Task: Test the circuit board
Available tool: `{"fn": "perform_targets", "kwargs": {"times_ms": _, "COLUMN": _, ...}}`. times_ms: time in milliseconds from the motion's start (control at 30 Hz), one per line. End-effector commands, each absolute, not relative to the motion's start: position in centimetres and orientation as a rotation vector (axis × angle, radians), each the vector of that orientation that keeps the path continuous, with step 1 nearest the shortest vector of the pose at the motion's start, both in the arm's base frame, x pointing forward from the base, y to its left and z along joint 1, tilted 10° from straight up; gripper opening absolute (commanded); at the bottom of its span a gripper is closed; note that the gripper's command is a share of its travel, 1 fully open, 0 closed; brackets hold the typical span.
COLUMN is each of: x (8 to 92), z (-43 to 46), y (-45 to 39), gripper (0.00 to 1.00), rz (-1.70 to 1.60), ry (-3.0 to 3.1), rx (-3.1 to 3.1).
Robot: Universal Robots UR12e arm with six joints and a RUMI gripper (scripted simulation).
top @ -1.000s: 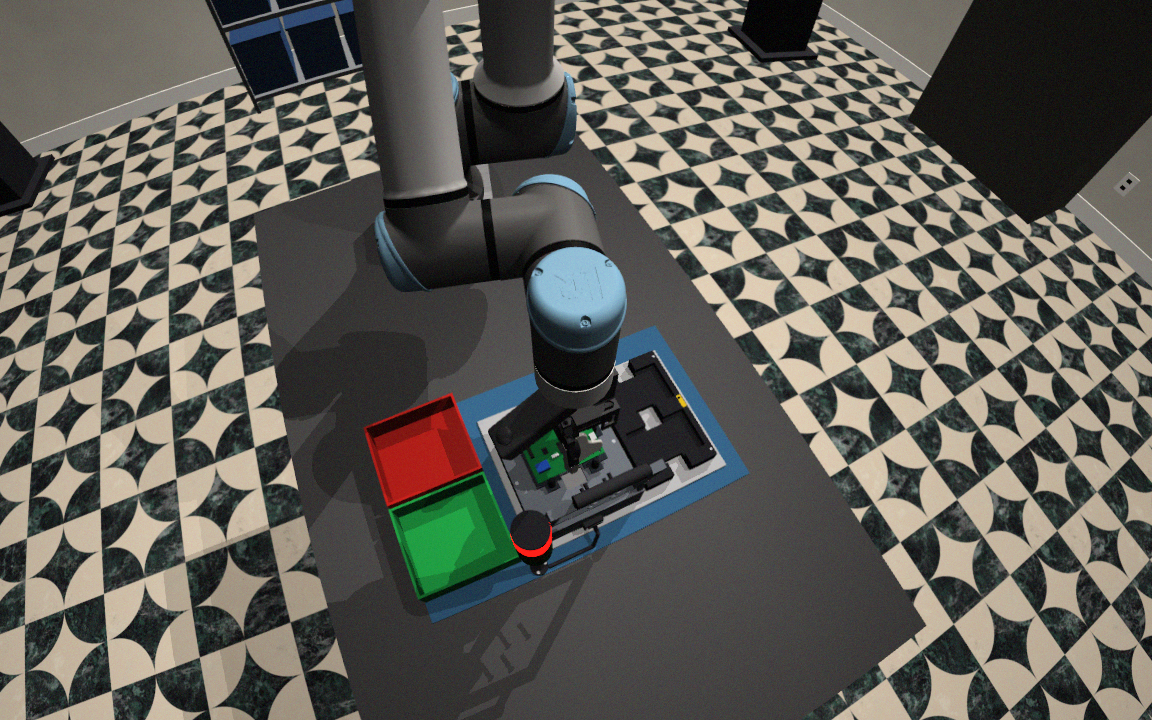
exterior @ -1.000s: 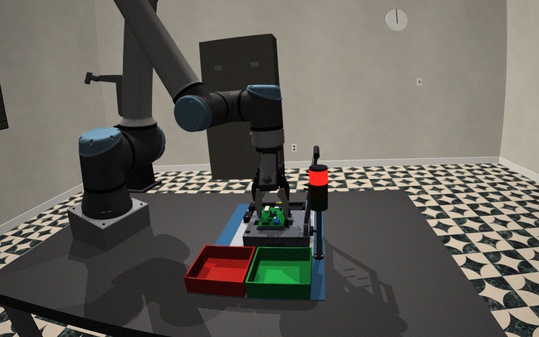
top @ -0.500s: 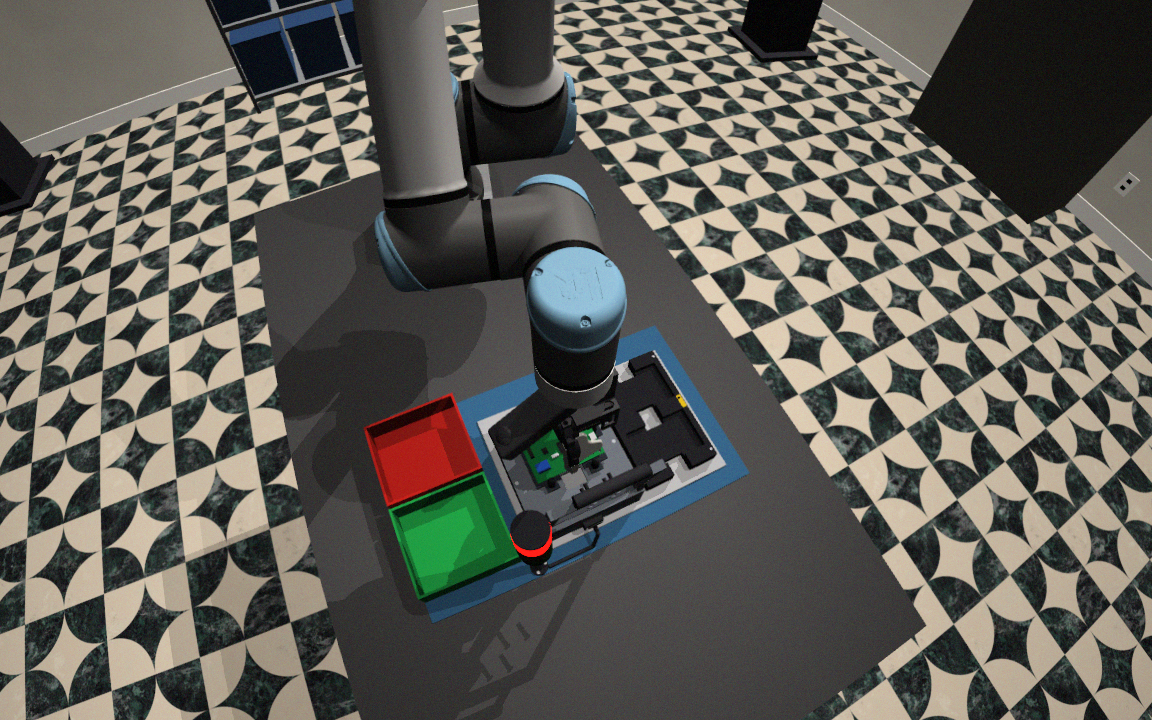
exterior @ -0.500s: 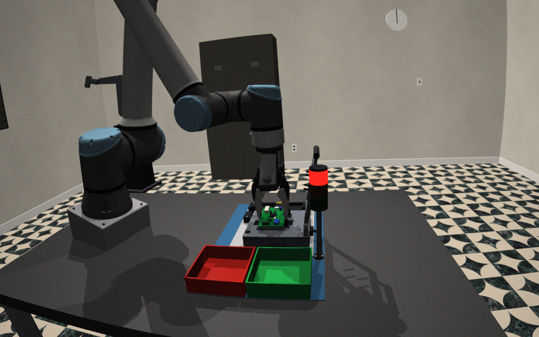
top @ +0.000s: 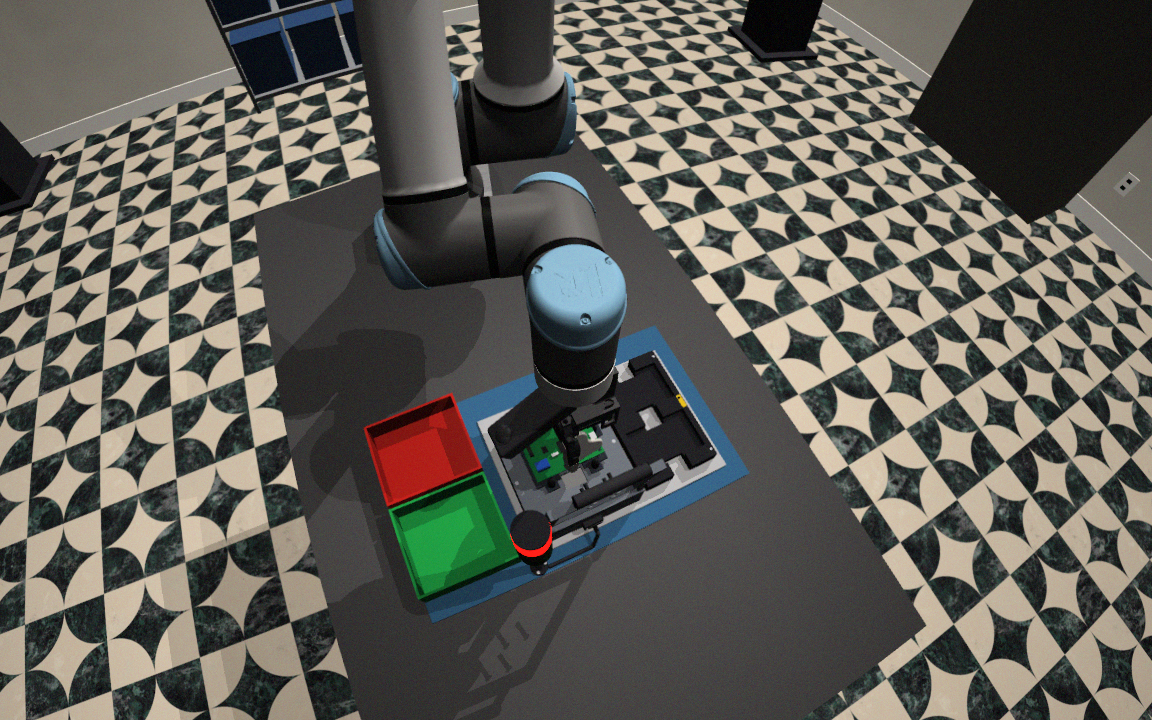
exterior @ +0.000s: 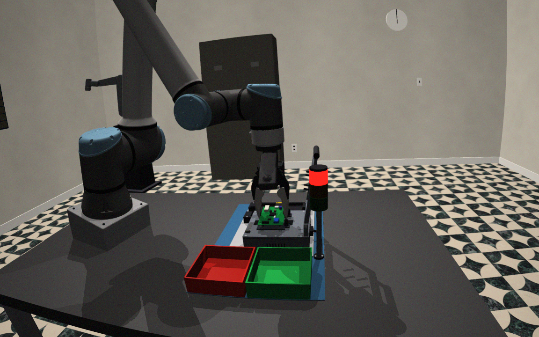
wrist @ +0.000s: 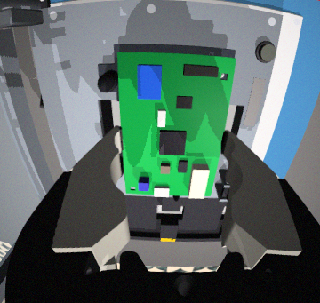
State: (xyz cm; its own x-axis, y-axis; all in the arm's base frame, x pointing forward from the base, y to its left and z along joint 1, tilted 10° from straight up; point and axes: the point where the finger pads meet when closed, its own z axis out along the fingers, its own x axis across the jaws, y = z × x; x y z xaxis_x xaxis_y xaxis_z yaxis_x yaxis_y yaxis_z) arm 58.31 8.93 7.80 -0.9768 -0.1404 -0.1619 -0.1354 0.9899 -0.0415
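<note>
My gripper (top: 569, 447) (exterior: 272, 214) (wrist: 172, 130) is shut on the long edges of the green circuit board (top: 546, 445) (exterior: 271, 222) (wrist: 142, 147). The board is component side up, just above the grey tester (exterior: 275, 241) (wrist: 80, 54), and looks slightly tilted. Its white connector (wrist: 199, 183) is at the lower right in the wrist view. The tester's lid, with its handle (top: 613, 485) (exterior: 316, 151), stands open. The signal light (top: 533, 542) (exterior: 318, 176) glows red. The red bin (top: 423, 454) (exterior: 221, 272) and green bin (top: 450, 541) (exterior: 280, 275) are empty. The board hides its underside and the pins' lower parts.
A black tray (top: 656, 436) with a yellow mark lies beyond the tester. The upright lid and the signal light's pole (exterior: 318, 234) stand along one side. A round black post (wrist: 266, 51) rises alone near a tester corner. Both bins adjoin each other at the near end.
</note>
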Motion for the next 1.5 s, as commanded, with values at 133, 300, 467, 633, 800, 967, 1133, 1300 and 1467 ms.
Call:
{"fn": "perform_targets", "kwargs": {"times_ms": 133, "x": 58.42, "z": 7.95, "y": 8.84, "gripper": 0.39, "rz": -0.045, "ry": 2.969, "rx": -0.205}}
{"fn": "perform_targets", "kwargs": {"times_ms": 300, "x": 58.42, "z": 7.95, "y": 8.84, "gripper": 0.39, "rz": -0.045, "ry": 2.969, "rx": -0.205}}
{"fn": "perform_targets", "kwargs": {"times_ms": 467, "x": 58.42, "z": 7.95, "y": 8.84, "gripper": 0.39, "rz": -0.045, "ry": 2.969, "rx": -0.205}}
{"fn": "perform_targets", "kwargs": {"times_ms": 633, "x": 58.43, "z": 8.06, "y": 8.84, "gripper": 0.39, "rz": -0.045, "ry": 2.968, "rx": -0.205}}
{"fn": "perform_targets", "kwargs": {"times_ms": 800, "x": 58.46, "z": 8.32, "y": 8.83, "gripper": 0.39, "rz": -0.046, "ry": 2.966, "rx": -0.205}}
{"fn": "perform_targets", "kwargs": {"times_ms": 967, "x": 58.50, "z": 8.51, "y": 8.83, "gripper": 0.39, "rz": -0.046, "ry": 2.966, "rx": -0.205}}
{"fn": "perform_targets", "kwargs": {"times_ms": 1133, "x": 58.47, "z": 8.49, "y": 8.83, "gripper": 0.39, "rz": -0.045, "ry": 2.967, "rx": -0.205}}
{"fn": "perform_targets", "kwargs": {"times_ms": 1300, "x": 58.42, "z": 8.41, "y": 8.84, "gripper": 0.39, "rz": -0.045, "ry": 2.968, "rx": -0.205}}
{"fn": "perform_targets", "kwargs": {"times_ms": 1467, "x": 58.43, "z": 8.41, "y": 8.84, "gripper": 0.39, "rz": -0.045, "ry": 2.968, "rx": -0.205}}
